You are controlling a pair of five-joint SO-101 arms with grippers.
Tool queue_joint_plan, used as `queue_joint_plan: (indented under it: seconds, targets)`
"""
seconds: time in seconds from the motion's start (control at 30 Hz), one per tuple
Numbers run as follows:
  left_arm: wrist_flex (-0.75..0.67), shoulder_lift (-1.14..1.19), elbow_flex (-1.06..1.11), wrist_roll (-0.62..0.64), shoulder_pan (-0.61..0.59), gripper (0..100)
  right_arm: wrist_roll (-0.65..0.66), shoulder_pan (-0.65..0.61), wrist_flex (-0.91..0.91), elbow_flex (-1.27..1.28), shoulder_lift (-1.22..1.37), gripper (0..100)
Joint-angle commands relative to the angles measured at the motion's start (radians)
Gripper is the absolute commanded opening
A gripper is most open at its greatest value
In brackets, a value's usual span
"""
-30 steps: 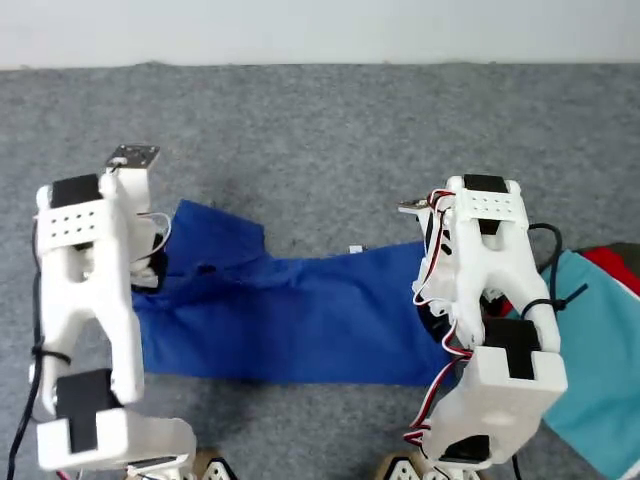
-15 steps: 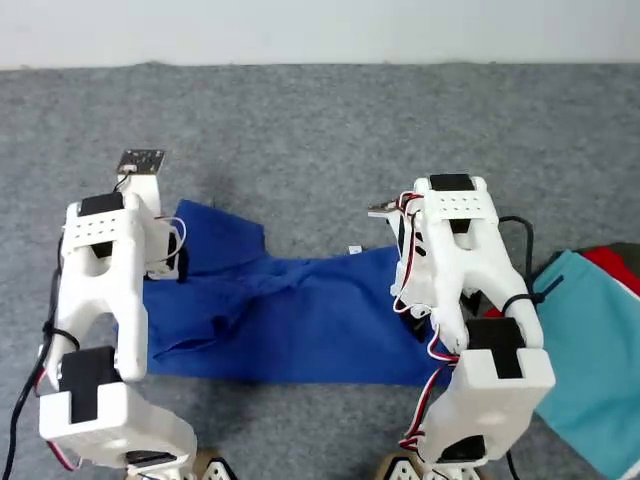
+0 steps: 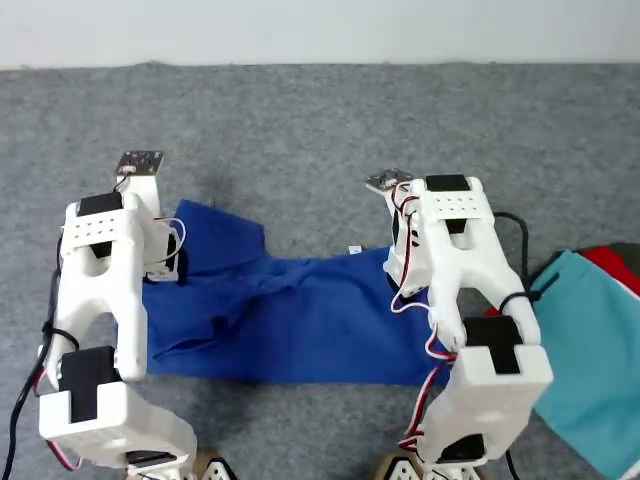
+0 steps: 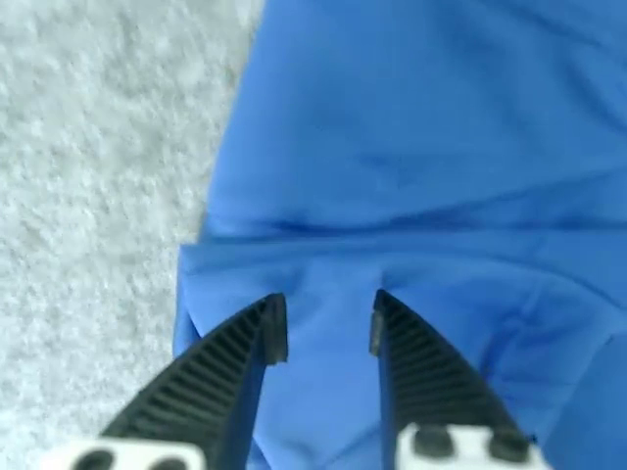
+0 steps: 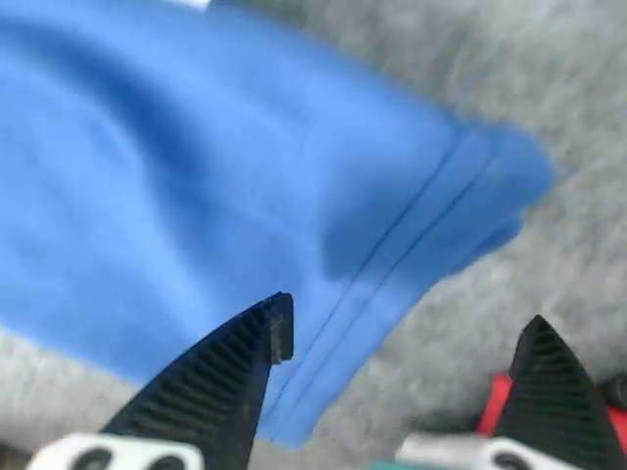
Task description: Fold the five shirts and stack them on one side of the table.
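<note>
A blue shirt (image 3: 290, 320) lies spread sideways on the grey felt table between the two arms. My left gripper (image 3: 168, 262) hangs over its left end, near the sleeve. In the left wrist view this gripper (image 4: 326, 323) stands open just above the blue cloth (image 4: 431, 147), close to a hemmed edge. My right gripper (image 3: 398, 268) is over the shirt's right end. In the right wrist view it (image 5: 407, 338) is wide open above a stitched hem of the blue shirt (image 5: 196, 196), with nothing held.
A teal shirt (image 3: 590, 340) lies at the right edge, with a red shirt (image 3: 618, 262) beside it, and a red corner (image 5: 498, 406) shows near the right fingers. Bare grey felt (image 3: 320, 130) stretches behind the blue shirt up to the white wall.
Both arms swung inward over the blue shirt, the left one to the right, the right one to the left and farther back. The shirt's left end has bunched up.
</note>
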Motion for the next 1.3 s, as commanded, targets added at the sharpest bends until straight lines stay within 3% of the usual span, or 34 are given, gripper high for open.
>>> queue_joint_plan:
  seconds: [0.0, 0.13, 0.23, 0.73, 1.0, 1.27]
  targets:
    - [0.12, -0.084, -0.061, 0.009, 0.003, 15, -0.051, -0.004, -0.093, -0.037, 0.076, 35.1]
    - [0.213, -0.153, -0.065, 0.008, 0.031, 15, -0.13, 0.005, -0.153, -0.083, 0.199, 35.1]
    - [0.206, -0.163, -0.027, 0.008, 0.04, 15, -0.193, 0.036, -0.136, -0.144, 0.265, 35.1]
    - [-0.293, -0.161, 0.251, 0.014, 0.044, 15, -0.218, 0.082, -0.039, -0.203, 0.295, 35.1]
    - [-0.374, -0.052, 0.269, 0.015, 0.044, 15, -0.219, 0.084, -0.005, -0.203, 0.295, 35.1]
    - [-0.358, 0.034, 0.096, 0.092, 0.037, 15, -0.219, 0.085, -0.005, -0.203, 0.295, 35.1]
